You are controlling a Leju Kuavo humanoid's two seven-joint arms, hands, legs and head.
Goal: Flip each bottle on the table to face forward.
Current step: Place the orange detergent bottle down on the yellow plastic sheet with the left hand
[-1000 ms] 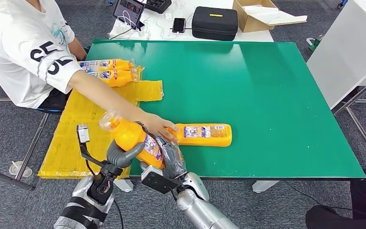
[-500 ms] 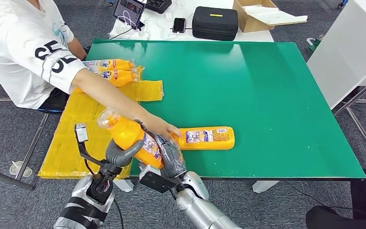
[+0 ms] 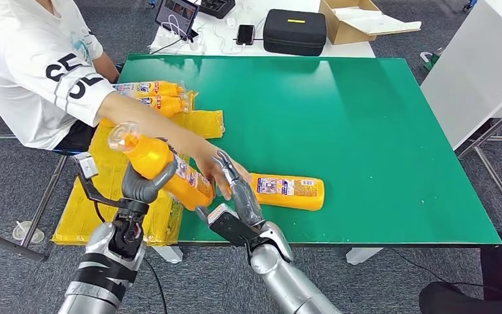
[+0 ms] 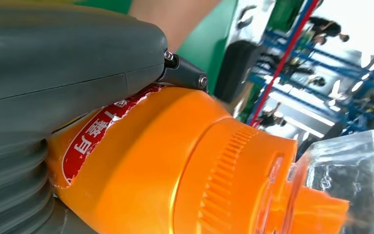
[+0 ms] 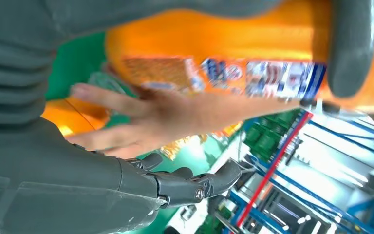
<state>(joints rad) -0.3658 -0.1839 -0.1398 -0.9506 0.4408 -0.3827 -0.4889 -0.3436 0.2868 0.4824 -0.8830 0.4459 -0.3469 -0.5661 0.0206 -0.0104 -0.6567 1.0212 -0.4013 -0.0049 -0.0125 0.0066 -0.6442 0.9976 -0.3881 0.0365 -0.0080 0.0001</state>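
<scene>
bottle in hand (image 3: 163, 169): orange, gripped by the left hand (image 3: 145, 186), thumb wrapped over its body, clear cap pointing up and away toward the table's left edge. long axis runs on a slant, base low near the front edge of the green table (image 3: 392, 131), cap high over the yellow mat (image 3: 114, 160). left wrist view shows the red label edge tight against a grey finger.

right hand (image 3: 238, 196) sits just beside the bottle's base, fingers extended and slightly apart, holding nothing. right wrist view shows the left hand's thumb lying across the bottle; firm contact by the right hand cannot be confirmed.

second bottle (image 3: 287, 191) lies flat near the front edge, long axis parallel to that edge, label up. it is just right of the right hand, so judged the nearer arm for it is the right.

person's hand (image 3: 209, 171) reaches in between the held bottle and the lying one, touching or nearly touching both; risk of collision on the next move.

two more bottles (image 3: 149, 95) lie at the far left corner, on the mat. no containers in play.
</scene>
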